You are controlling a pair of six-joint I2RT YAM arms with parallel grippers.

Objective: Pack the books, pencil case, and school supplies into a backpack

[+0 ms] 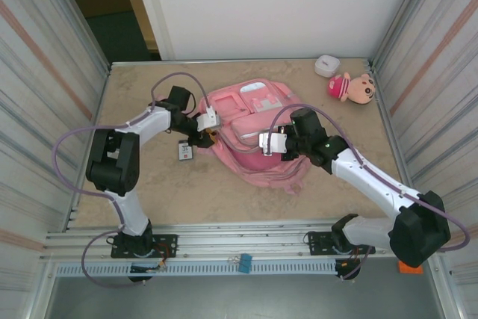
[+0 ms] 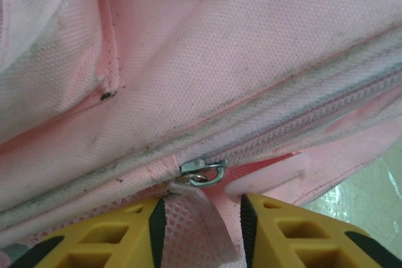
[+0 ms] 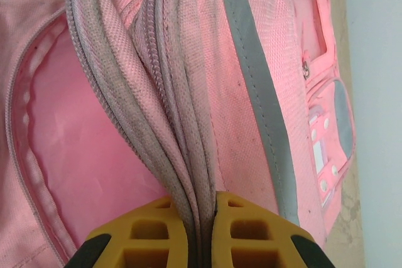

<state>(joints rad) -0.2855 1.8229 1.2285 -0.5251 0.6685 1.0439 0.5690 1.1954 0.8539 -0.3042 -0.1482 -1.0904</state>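
On the backpack [image 1: 258,160], left tool [image 2: 202,219] gapes around the zipper pull [image 2: 203,173]; right tool [image 3: 201,210] clamps bunched fabric.

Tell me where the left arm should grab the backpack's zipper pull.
Pinch the translucent pull tab hanging from the metal slider on the backpack. Come in along the tab, from its free end: it lies loose between the left gripper's open fingers.

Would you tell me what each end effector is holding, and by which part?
The right end effector pinches the backpack by its bunched zipper edge. The left end effector straddles the zipper pull, not yet gripping.
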